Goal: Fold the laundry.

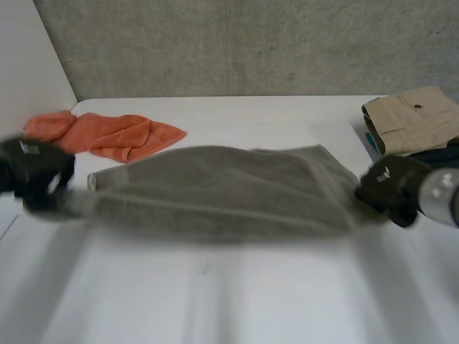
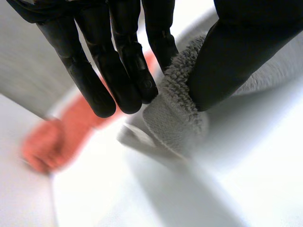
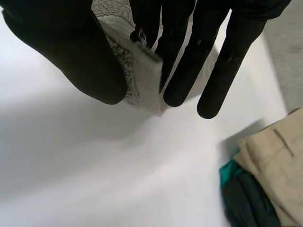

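white table (image 1: 237,301): left hand (image 1: 32,175), right hand (image 1: 393,188) pinch towel (image 1: 215,190).

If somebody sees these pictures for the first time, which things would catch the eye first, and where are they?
The grey towel dominates: it is stretched wide across the middle of the white table, with the left hand pinching one end and the right hand pinching the other. Behind it, near the left hand, lies a crumpled orange cloth. A folded beige garment sits on a small pile at the table's right edge.

Even light; soft shadow under towel (image 1: 215,190)
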Controlling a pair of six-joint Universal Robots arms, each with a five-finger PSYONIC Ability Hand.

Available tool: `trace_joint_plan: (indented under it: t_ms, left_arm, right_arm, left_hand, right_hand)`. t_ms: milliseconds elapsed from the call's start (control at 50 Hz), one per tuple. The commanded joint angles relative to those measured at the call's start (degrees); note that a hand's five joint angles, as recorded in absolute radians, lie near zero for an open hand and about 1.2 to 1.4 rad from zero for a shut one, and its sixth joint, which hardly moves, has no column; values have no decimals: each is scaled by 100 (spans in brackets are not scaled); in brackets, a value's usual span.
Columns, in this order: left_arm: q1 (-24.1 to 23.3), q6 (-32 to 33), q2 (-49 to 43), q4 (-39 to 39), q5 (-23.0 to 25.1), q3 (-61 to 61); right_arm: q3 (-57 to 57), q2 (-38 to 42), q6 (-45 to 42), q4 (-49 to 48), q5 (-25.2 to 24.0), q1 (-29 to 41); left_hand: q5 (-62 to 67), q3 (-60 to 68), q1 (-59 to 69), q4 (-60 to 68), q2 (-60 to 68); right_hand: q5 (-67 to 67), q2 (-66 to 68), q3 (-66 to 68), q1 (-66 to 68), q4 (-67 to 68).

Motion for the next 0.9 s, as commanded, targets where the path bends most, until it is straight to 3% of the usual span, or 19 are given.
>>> trace_joint_plan:
  t_ms: [20,160,240,400,480,540,640,660,720,900]
  left_arm:
    - [130,1313,-147,-747,324,-584]
    - [34,1192,-1025,-122,79,-40]
    - [-186,937,-1737,124,-158,768]
    - [-485,392,-3109,476,-360,3605]
    - [-547,-345,-3382,835,-352,5284]
    - [-547,-1206,-3295,1651,-343,6139]
    - [-503,-2445,-2855,3478,-501,6105]
    - [-477,-2787,-2759,4134,-641,5913]
    - [-441,-3184,-2671,5130,-966,5553]
    - [-274,-3326,-2811,5011,-1064,4840]
  right_arm:
    - [376,-226,-274,-161,18,-255]
    - [-344,573,25,-575,105,-212]
    - [-1038,1214,561,-724,439,26]
    - [-3471,2410,1563,-1523,966,465]
    - [-4896,2639,2195,-2471,1239,623]
    - [-5548,2631,2889,-3569,1415,703]
    - [-5418,2324,3778,-5494,1547,756]
    - [-5208,2210,3909,-6019,1591,773]
    - [-4803,2016,3885,-6672,1617,764]
    - [-4362,2085,3840,-6359,1538,712]
  left_hand:
    - [1373,1177,1305,1137,1153]
    - [1373,1177,1305,1137,1153]
    - [1373,1177,1305,1137,1153]
    - [1373,1177,1305,1137,1153]
    - [1373,1177,1305,1137,1153]
    - [1373,1177,1305,1137,1153]
    - [1373,1177,1305,1137,1153]
    - [1373,1177,1305,1137,1153]
    - [1373,1177,1305,1137,1153]
    - [1373,1177,1305,1137,1153]
  right_hand:
    - [1225,1230,1219,1446,1164]
    - [1225,1230,1219,1446,1164]
    - [1225,1230,1219,1446,1164]
    - [1225,1230,1219,1446,1164]
    - [1225,1230,1219,1446,1164]
    - [1225,1230,1219,1446,1164]
    - [1225,1230,1219,1446,1164]
    - [1225,1230,1219,1446,1164]
    - [1225,1230,1219,1446,1164]
    - [1225,1230,1219,1446,1164]
